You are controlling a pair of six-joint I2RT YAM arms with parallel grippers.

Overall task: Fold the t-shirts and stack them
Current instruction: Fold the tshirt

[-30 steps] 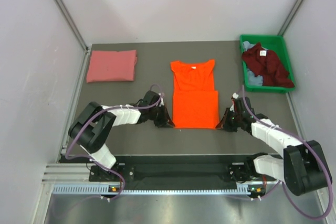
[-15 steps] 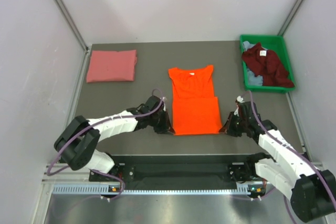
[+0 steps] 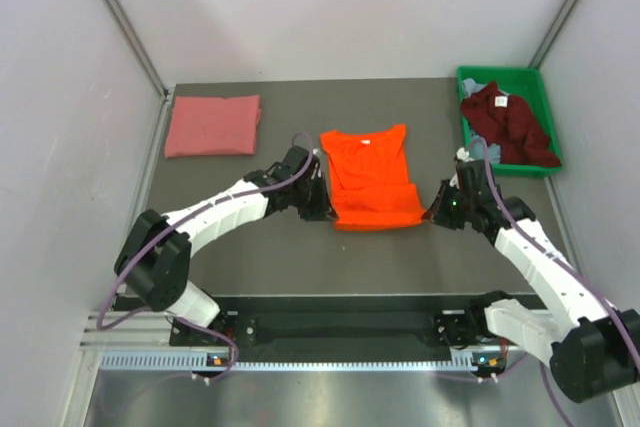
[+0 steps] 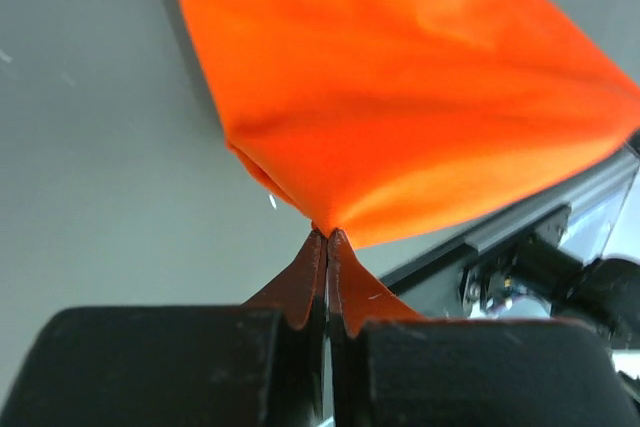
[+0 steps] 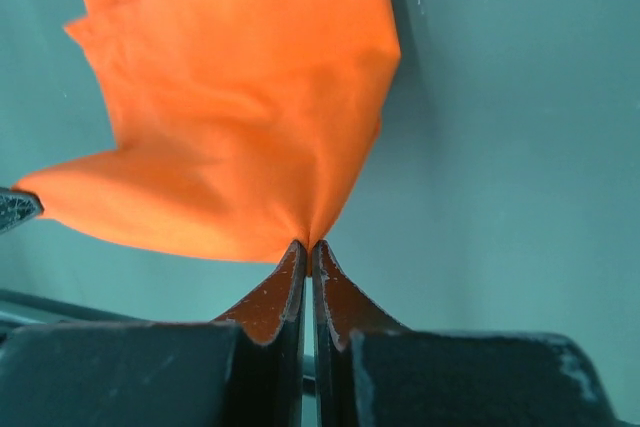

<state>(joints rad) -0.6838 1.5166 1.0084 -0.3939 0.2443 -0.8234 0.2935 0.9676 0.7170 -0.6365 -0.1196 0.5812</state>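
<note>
I'm folding the orange shirt (image 3: pixel 372 172), left pincer (image 4: pixel 327 235) and right pincer (image 5: pixel 306 245) pinching its hem corners, aiming them at the collar (image 3: pixel 366 135).

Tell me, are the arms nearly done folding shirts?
Not yet. The salmon pink t-shirt lies folded at the far left. The left gripper and right gripper pinch the orange t-shirt by its near corners, mid-fold. The maroon t-shirt and pale blue t-shirt lie heaped in the green bin.
</note>
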